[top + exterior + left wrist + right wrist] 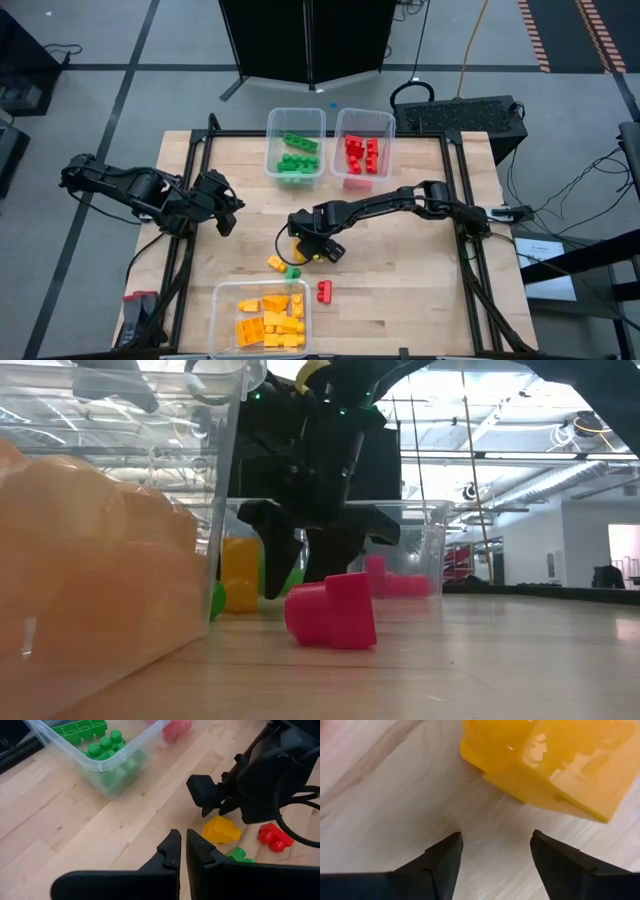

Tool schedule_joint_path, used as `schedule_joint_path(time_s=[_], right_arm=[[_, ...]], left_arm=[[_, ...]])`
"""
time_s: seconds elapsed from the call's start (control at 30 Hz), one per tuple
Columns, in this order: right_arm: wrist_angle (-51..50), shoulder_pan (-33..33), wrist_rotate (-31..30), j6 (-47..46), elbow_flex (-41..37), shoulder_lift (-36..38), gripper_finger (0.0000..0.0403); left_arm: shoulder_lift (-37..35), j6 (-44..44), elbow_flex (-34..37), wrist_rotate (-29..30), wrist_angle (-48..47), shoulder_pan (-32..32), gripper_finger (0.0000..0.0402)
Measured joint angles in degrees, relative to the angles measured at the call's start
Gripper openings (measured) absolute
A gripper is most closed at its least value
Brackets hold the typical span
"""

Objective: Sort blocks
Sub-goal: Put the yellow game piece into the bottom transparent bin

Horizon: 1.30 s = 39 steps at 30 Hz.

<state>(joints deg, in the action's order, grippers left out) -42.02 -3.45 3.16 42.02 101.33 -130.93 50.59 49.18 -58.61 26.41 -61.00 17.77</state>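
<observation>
Two clear plastic tubs stand at the far edge of the wooden table: one holds green studded blocks, the other red ones. A third tub at the near edge holds yellow-orange blocks. The right gripper, fingers spread and empty, hangs over a loose yellow block near the table's middle. A green block and a red block lie nearby. The left gripper, fingers nearly together and empty, waits toward the left edge.

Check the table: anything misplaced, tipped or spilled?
Nothing spilled; the tubs hold matching colours. Four blocks lie loose near the yellow tub: two yellow blocks, a green block and a red block, which lies tipped on its side. The open right gripper hovers by a yellow one.
</observation>
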Motion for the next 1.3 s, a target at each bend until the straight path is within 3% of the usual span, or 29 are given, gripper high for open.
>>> schedule_joint_path(time_s=[0.23,0.4,0.57,0.9,1.3], right_arm=[[-6.66,1.59,-0.15,-7.08,6.89,0.22,0.0232],[-13.23,2.65,4.16,-11.54,14.79,0.52,0.0235],[-17.31,2.06,4.52,-12.07,20.31,0.57,0.0259],[-15.71,-2.08,1.73,-16.35,21.1,0.23,0.0348],[-5.91,-3.38,1.16,-19.08,21.13,0.15,0.0356]], left_arm=[[0.0,-0.01,0.0,0.0,0.01,-0.01,0.0],[0.0,-0.01,0.0,0.01,0.01,0.01,0.0],[0.0,-0.01,0.0,0.01,0.01,0.0,0.0],[0.0,-0.21,0.0,0.02,-0.01,0.01,0.0],[0.0,-0.4,0.0,0.06,-0.01,0.01,0.0]])
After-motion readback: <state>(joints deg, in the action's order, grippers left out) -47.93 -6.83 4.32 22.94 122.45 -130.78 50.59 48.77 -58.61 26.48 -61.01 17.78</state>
